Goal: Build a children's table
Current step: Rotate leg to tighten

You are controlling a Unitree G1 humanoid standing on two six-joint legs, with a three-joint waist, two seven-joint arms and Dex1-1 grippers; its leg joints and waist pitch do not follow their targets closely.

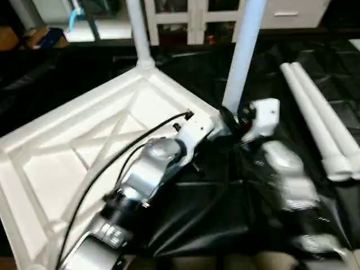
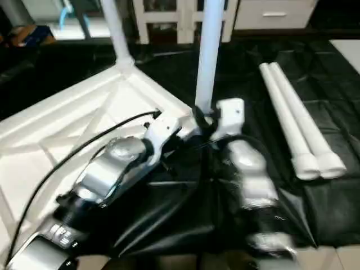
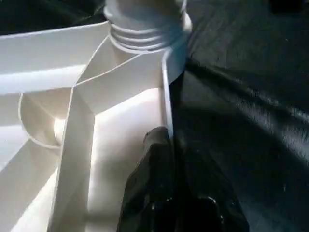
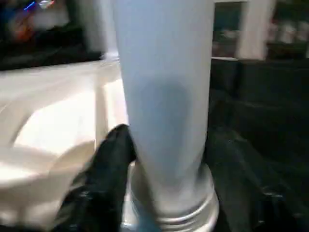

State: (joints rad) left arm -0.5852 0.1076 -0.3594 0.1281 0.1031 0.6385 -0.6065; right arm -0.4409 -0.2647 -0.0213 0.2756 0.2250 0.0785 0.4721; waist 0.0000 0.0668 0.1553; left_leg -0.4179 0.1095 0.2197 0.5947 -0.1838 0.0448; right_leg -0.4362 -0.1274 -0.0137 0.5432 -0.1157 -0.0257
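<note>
Two silver forearms rise from the bottom of my head view and meet near the centre, at the near right corner of the upturned table top (image 1: 62, 152). My left gripper (image 3: 166, 145) has its black fingers pressed together, one either side of the thin side wall of the top at that corner, so it is clamped on the rim. My right gripper (image 4: 169, 145) straddles the foot of the leg (image 1: 243, 56) standing upright in that corner socket: one black finger (image 4: 108, 169) lies against the leg on one side, the other finger (image 4: 241, 179) is on the far side. I cannot tell whether both fingers press on it.

The top fills the left half of the frame, ribbed underside up, on a black sheet (image 1: 208, 225). At its far corner, upper centre-left, a second leg (image 1: 138, 31) stands upright in its socket. At right, two loose legs (image 1: 318, 121) lie side by side, touching, on the sheet. White cabinets (image 1: 191, 17) run along the top edge.
</note>
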